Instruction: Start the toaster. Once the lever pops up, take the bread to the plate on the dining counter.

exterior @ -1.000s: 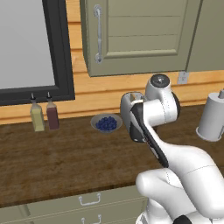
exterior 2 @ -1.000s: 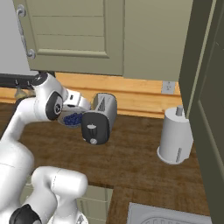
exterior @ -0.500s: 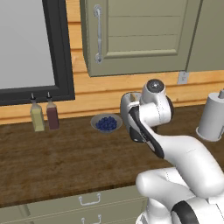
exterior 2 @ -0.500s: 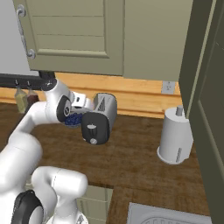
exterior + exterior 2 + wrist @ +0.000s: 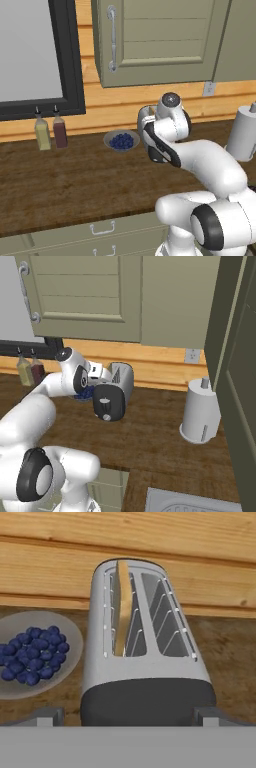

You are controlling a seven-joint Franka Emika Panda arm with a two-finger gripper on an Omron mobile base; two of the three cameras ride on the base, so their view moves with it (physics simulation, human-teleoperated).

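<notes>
Gripper (image 5: 129, 716) spread wide, straddling your toaster's (image 5: 145, 662) black end; bread (image 5: 123, 607) upright in left slot.

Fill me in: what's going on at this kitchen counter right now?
The robot arm has its open gripper poised just above the black end of the silver toaster on the wooden worktop. A slice of bread sits in one slot and the other slot is empty. Nothing is gripped yet. A bowl of blueberries stands beside the toaster, and a paper towel roll further along.
</notes>
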